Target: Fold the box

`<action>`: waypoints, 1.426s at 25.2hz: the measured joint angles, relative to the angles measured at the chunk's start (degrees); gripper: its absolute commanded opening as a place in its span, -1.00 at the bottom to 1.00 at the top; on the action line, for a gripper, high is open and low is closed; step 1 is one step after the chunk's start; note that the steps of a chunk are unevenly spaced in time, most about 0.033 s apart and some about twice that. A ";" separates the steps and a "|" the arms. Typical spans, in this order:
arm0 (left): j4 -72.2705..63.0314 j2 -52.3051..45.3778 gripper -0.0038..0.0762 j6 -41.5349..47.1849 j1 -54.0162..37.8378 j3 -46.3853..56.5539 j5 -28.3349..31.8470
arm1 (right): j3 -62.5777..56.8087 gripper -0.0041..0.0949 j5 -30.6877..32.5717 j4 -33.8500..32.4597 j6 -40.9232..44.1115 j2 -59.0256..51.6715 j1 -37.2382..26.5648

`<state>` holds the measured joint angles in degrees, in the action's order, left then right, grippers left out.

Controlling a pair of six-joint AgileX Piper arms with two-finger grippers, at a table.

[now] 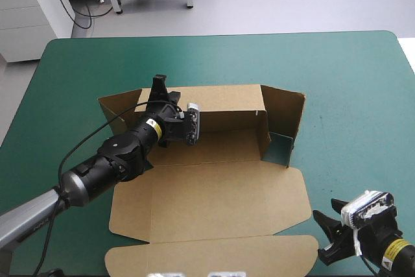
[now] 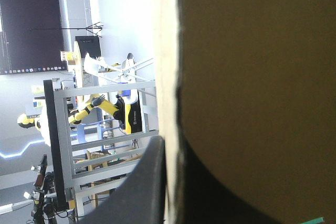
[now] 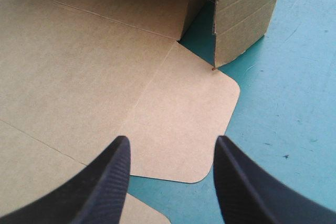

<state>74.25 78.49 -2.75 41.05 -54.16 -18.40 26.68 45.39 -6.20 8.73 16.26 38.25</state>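
A: Left end effector (image 1: 159, 89) status?
B: It is clamping the box's (image 1: 214, 192) rear wall, frame centre.
A: Right end effector (image 1: 326, 235)?
B: It is standing wide, holding nothing, lower right, over the teal-green tabletop (image 1: 350, 76).

The box (image 1: 214, 199) runs past the high view's bottom edge.

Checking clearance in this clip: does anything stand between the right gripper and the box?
Nothing visible does. The right gripper, open, hangs off the near right corner of the box. Only bare cover lies between it and the rounded flap ahead.
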 measured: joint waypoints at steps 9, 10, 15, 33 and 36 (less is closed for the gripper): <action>0.00 -0.36 -0.92 0.00 0.00 0.06 0.20 | 0.00 0.14 0.50 -0.44 1.64 0.00 0.00; 0.00 -0.36 -0.92 0.00 0.00 0.06 0.20 | 0.00 0.14 0.50 -0.88 2.61 0.00 0.00; 0.00 -0.36 -0.92 0.07 0.00 0.06 0.20 | 1.48 0.14 0.84 -3.88 7.28 0.00 0.00; -0.12 -0.39 -0.92 0.11 0.00 0.06 0.21 | 42.05 0.14 11.76 -16.01 9.89 32.38 0.00; -0.12 -0.39 -0.92 0.11 0.00 0.06 0.21 | 51.74 0.13 14.58 -20.06 9.82 41.65 0.00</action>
<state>74.14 78.10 -2.64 41.05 -54.11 -18.19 78.42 59.98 -26.26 18.55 57.91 38.25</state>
